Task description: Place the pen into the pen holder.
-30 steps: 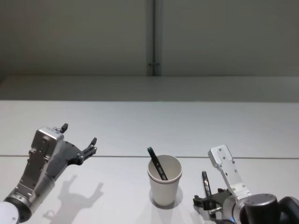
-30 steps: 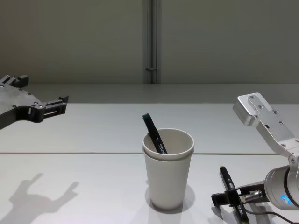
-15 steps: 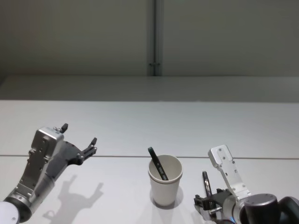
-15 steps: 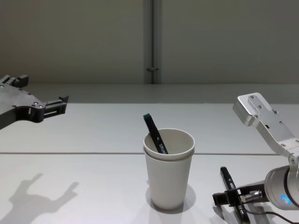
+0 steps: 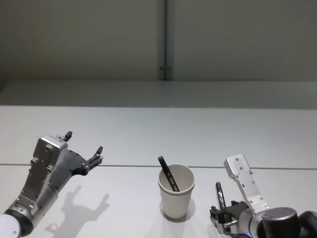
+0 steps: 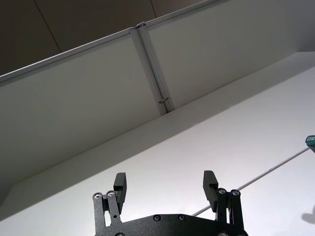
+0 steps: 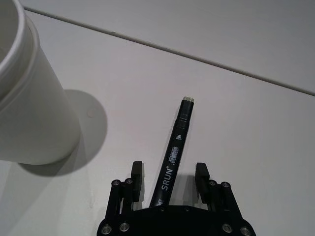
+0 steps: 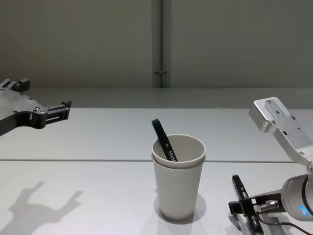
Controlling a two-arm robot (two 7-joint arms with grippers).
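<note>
Your right pincer (image 7: 170, 183) sits low over the white surface (image 5: 148, 134) at the near right, its two black fingers (image 7: 137, 176) spread apart with a black pen (image 7: 173, 153) lying between them; the gaps on either side of the barrel show that neither finger touches it, so the pincer is open around the pen, not clamped on it. The pen lies flat on the surface, its pale tip pointing away from the pincer, and in the chest view you see it (image 8: 243, 198) just to the right of the pen holder (image 8: 179, 177). That off-white paper cup with the doubled rim stands upright near the middle of the surface, close beside your right pincer (image 8: 244, 208), and a second dark pen (image 5: 168, 174) already leans inside it, its top poking above the rim toward the left. Your left pincer (image 5: 84, 148) hangs raised well off to the left, fingers wide apart and holding nothing.
</note>
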